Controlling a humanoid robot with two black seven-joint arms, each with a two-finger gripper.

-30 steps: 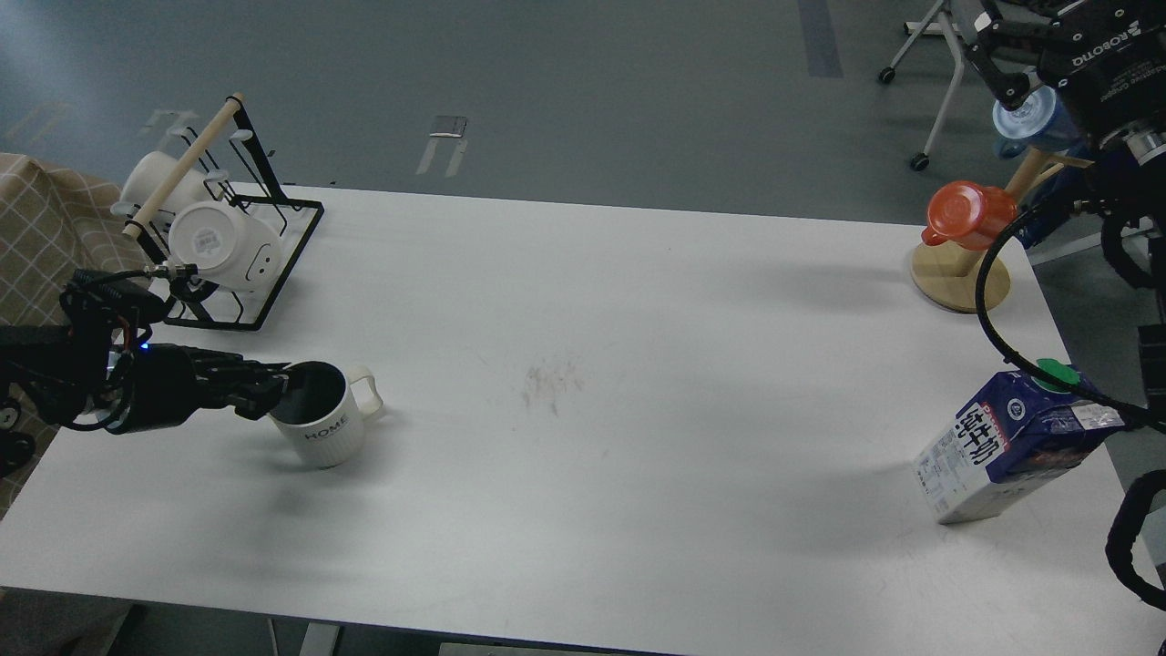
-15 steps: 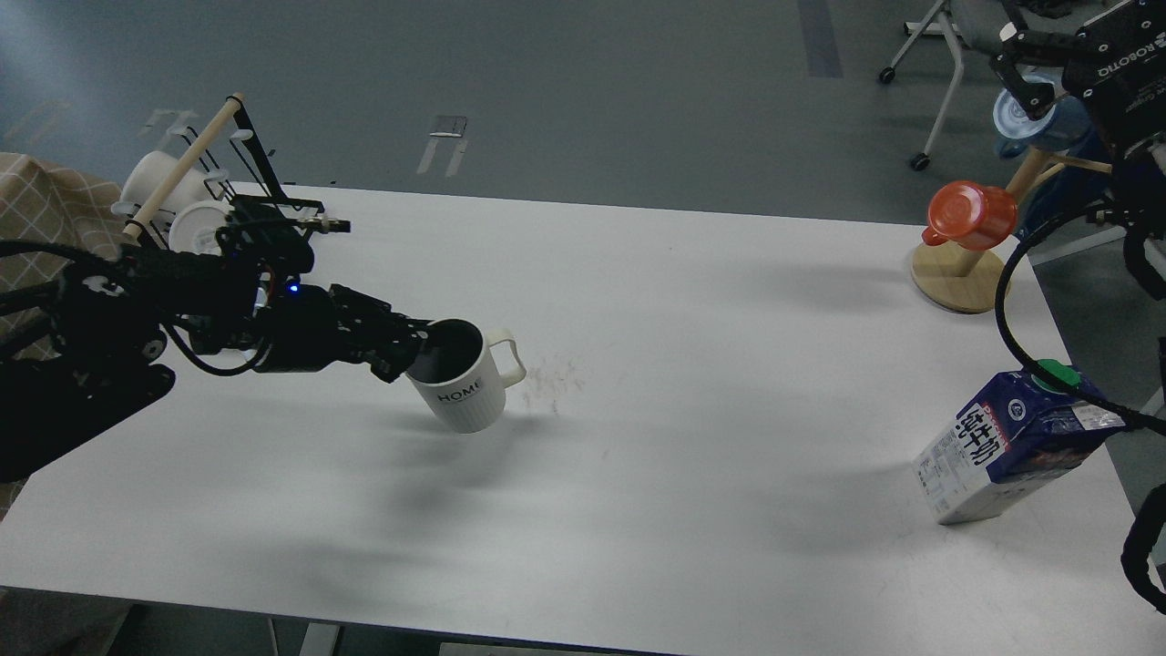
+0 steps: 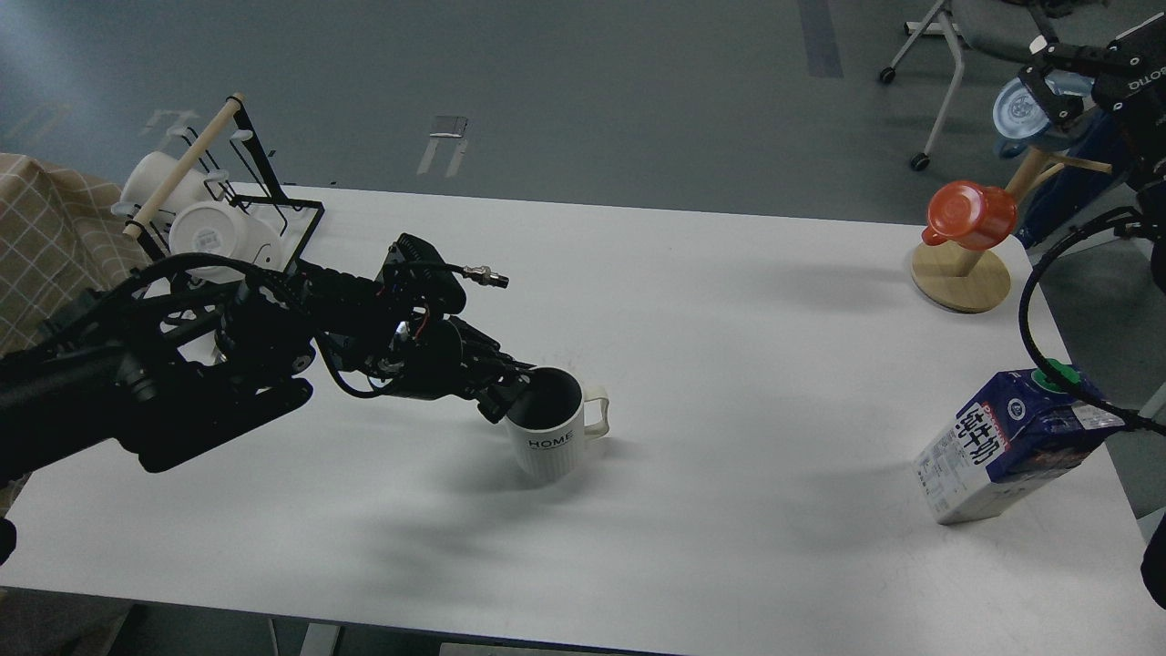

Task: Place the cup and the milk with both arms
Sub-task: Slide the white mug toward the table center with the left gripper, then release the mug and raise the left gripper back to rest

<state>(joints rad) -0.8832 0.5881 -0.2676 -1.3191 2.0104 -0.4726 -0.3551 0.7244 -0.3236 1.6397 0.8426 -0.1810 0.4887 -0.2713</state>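
Left gripper (image 3: 512, 394) clamped on the cup's (image 3: 549, 435) near rim; cup upright near table (image 3: 710, 364) centre, handle pointing right. Milk (image 3: 1007, 446) stood tilted at the table's right edge, untouched. Right gripper (image 3: 1057, 77) was up top right, well apart; jaw state could not be told.

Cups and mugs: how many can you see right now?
5: HOME cup mid-table, two white mugs racked far-left, orange cup and blue cup on stand far-right; more may be hidden.
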